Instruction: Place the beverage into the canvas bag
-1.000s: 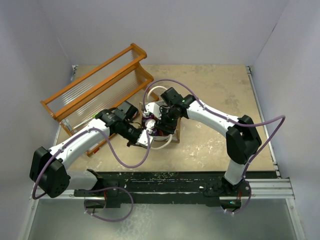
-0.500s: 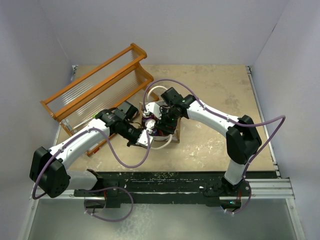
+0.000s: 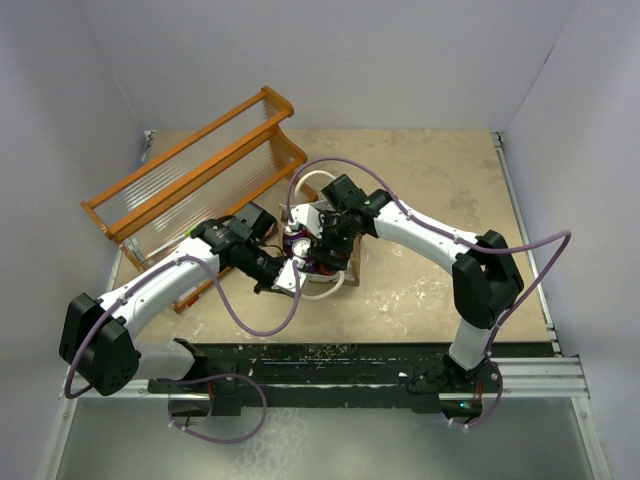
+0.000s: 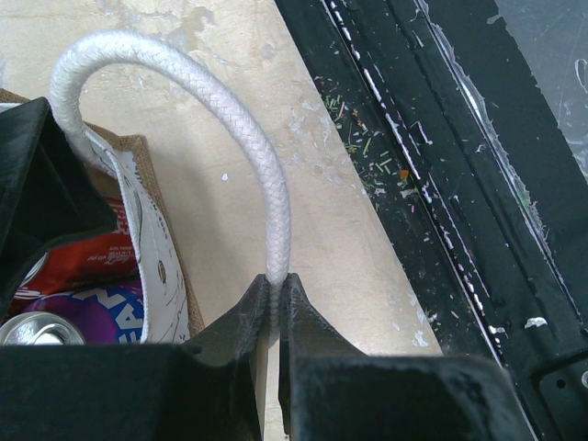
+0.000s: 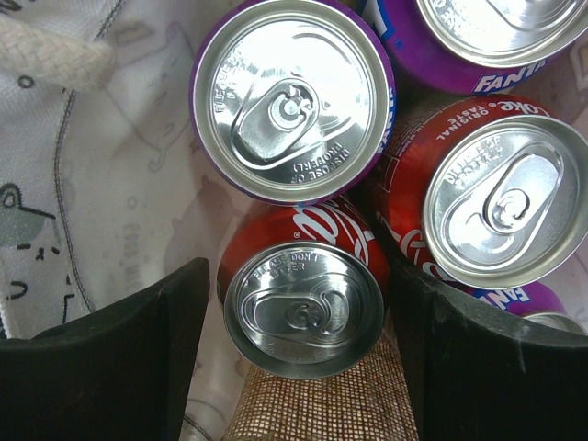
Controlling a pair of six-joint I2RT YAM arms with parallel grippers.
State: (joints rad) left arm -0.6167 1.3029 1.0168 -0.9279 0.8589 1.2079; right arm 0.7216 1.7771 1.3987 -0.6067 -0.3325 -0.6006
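The canvas bag point(image 3: 340, 272) stands mid-table, tan burlap point(image 5: 312, 404) with a pale printed lining point(image 5: 119, 184). My left gripper point(image 4: 274, 294) is shut on its near white rope handle point(image 4: 266, 184) and holds the loop up and outward; it also shows in the top view point(image 3: 288, 277). My right gripper point(image 5: 299, 312) reaches down into the bag point(image 3: 322, 240), open. Its fingers straddle a red Coke can point(image 5: 303, 308) standing upright, with a small gap on the left side. Beside it stand a purple Fanta can point(image 5: 292, 96) and another red Coke can point(image 5: 501, 197). A further purple can point(image 5: 478, 37) lies behind.
An orange wooden rack point(image 3: 200, 175) with clear ribbed panels stands at the back left. The black rail point(image 4: 441, 138) runs along the table's near edge, just beyond the bag. The second rope handle point(image 3: 310, 180) arches at the bag's far side.
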